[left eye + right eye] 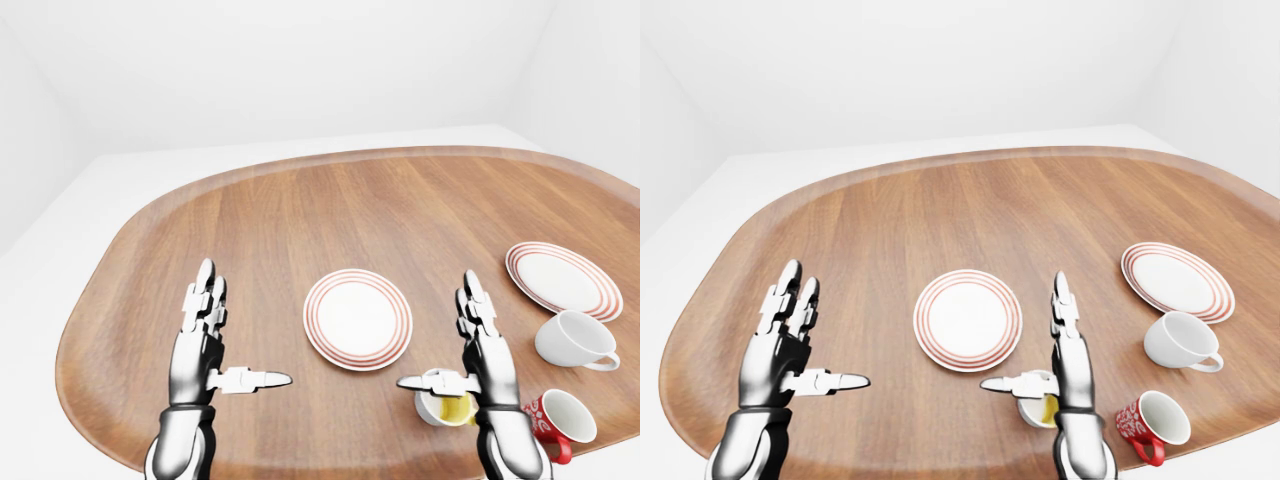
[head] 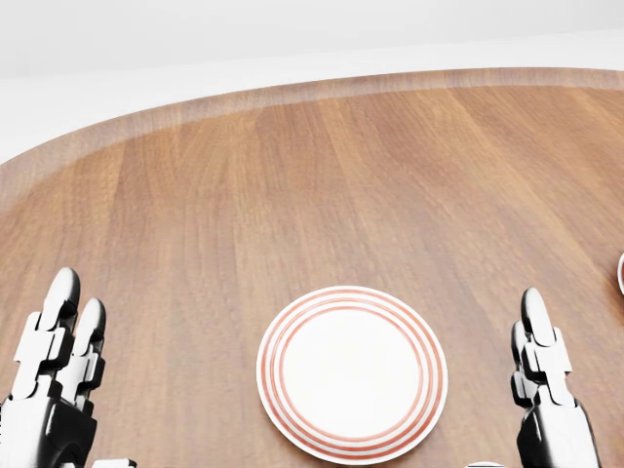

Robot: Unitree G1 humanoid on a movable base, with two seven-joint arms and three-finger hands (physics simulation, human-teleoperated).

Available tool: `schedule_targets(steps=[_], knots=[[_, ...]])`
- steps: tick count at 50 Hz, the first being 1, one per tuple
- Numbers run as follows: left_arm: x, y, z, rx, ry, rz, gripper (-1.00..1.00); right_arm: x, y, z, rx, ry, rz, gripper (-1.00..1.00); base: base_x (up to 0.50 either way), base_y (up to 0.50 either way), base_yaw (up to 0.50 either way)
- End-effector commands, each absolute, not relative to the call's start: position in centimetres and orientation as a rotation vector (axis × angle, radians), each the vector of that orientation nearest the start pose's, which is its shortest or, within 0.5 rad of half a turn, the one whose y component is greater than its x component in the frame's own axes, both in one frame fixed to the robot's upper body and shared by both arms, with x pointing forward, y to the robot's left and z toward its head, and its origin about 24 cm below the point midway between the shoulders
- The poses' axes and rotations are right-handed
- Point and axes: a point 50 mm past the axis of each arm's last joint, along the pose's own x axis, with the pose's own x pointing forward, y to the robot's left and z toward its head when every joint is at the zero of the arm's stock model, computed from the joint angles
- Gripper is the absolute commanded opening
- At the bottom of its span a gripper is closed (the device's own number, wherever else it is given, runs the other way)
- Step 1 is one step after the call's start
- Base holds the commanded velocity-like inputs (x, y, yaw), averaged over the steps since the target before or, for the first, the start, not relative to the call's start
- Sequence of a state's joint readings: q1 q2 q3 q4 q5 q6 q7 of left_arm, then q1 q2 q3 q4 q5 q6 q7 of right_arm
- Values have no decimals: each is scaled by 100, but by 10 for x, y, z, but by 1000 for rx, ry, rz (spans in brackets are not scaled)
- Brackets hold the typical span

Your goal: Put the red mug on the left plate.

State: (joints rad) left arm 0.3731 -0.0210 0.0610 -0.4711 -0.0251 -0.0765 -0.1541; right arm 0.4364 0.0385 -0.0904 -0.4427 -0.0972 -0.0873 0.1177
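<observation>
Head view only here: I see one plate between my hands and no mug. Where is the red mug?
Observer: In the right-eye view the red mug is at bottom right, to the right of your right hand, apparently on its side.
Operator: Anything between them?
Observer: No, but a cup with yellow inside sits just under that hand's thumb.
Operator: Is my plate the left one?
Observer: Yes. Another plate lies far right, with a white mug below it.

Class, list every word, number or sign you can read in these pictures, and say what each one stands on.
No readable text anywhere.
Red mug: white markings on its side, too small and blurred to read.
Two plates: red rings only, no writing.
</observation>
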Motion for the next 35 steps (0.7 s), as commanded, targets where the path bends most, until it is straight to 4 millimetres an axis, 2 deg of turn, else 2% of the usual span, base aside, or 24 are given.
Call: schedule_targets(steps=[1, 3, 7, 8, 9, 10, 11, 14, 17, 26, 32, 35], knots=[[181, 173, 81, 26, -181, 11, 100, 168, -192, 55, -630, -48, -447, 100, 0, 0, 0], [182, 172, 81, 28, -179, 8, 100, 169, -196, 36, -694, 25, -519, 100, 0, 0, 0], [181, 171, 81, 30, -181, 4, 100, 172, -203, 29, -758, 70, -593, 100, 0, 0, 0], [184, 171, 81, 24, -177, -3, 100, 163, -220, 69, -768, -1, -631, 100, 0, 0, 0], [187, 170, 79, 23, -171, 0, 100, 139, -246, 181, -977, -290, -493, 100, 0, 0, 0], [191, 169, 76, 29, -156, -3, 100, 131, -243, 214, -1213, -297, -433, 100, 0, 0, 0], [193, 168, 75, 36, -150, -2, 100, 130, -244, 218, -1276, -246, -442, 100, 0, 0, 0], [184, 169, 79, 38, -172, -4, 100, 126, -261, 221, -1314, -109, -467, 100, 0, 0, 0], [188, 171, 78, 34, -172, 12, 100, 122, -275, 215, -1315, 11, -477, 100, 0, 0, 0], [183, 171, 80, 39, -178, 10, 100, 126, -295, 209, -1354, 142, -531, 100, 0, 0, 0], [183, 170, 80, 44, -177, 12, 100, 115, -312, 179, -1251, 308, -508, 100, 0, 0, 0], [182, 171, 80, 44, -177, 12, 100, 110, -320, 171, -1200, 346, -514, 100, 0, 0, 0]])
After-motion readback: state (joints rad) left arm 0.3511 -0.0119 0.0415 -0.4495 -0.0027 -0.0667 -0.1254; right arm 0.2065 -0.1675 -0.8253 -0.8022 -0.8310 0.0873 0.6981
